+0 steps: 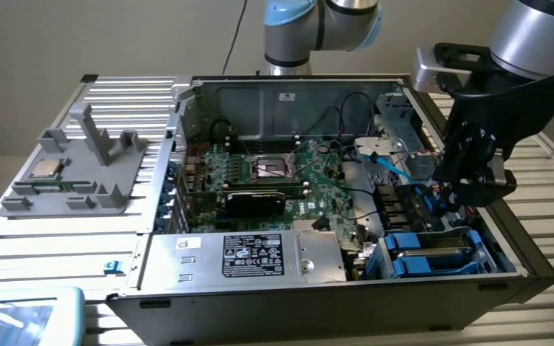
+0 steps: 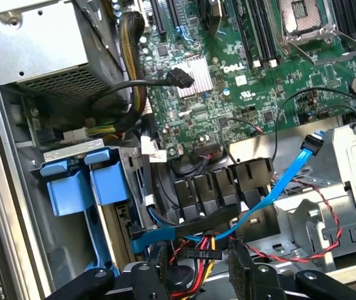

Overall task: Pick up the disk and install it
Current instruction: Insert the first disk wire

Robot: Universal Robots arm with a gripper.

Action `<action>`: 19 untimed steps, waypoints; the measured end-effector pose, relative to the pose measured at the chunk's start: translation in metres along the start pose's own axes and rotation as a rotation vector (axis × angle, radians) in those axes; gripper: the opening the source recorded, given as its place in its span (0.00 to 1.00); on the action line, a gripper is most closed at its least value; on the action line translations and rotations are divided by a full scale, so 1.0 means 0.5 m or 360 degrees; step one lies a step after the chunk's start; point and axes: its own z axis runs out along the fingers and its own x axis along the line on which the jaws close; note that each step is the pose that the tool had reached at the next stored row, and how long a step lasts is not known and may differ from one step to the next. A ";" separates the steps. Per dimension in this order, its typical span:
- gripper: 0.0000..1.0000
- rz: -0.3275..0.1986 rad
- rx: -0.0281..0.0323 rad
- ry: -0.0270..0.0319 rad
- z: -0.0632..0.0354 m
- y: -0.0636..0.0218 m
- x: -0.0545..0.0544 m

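- Black pincer [image 1: 472, 193] [image 2: 199, 267] with jaws standing apart and nothing clamped between; fingers [image 2: 240, 270] bare, cables showing through the gap.
- Hangs from the silver arm [image 1: 537, 36] over the open computer case [image 1: 354, 306], at the exterior view's right, above black connectors, red-and-black twisted wires [image 2: 328, 219] and a blue data cable [image 1: 394, 167] [image 2: 278, 187]; no contact with any of them that can be made out.
- Disk [image 1: 429, 254] [image 2: 81, 187] down in the drive bay at the case's near corner on the exterior view's right, just beside the silver power supply box [image 1: 248, 256] [image 2: 40, 44].
- Shows as a blue carrier frame with a strip of grey between the blue parts; label side hidden.
- Long axis along the case's near wall, running left to right across the exterior view; blue tab end turned toward the power supply box, other end toward the case's side wall.
- Depth of seating in the bay: cannot tell.
- Near the pincer but apart from it, off to one side of the fingers and not between them.
- Green motherboard [image 1: 277, 173] [image 2: 228, 81] flat on the case floor beyond the bay.
- Outside the case, on the slatted table [image 1: 55, 245] at the exterior view's left: a grey fixture [image 1: 84, 166] with a small square chip [image 1: 46, 169] on it.
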 end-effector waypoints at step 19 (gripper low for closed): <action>0.37 0.0075 0.00564 -0.00135 0.016 0.030 -0.007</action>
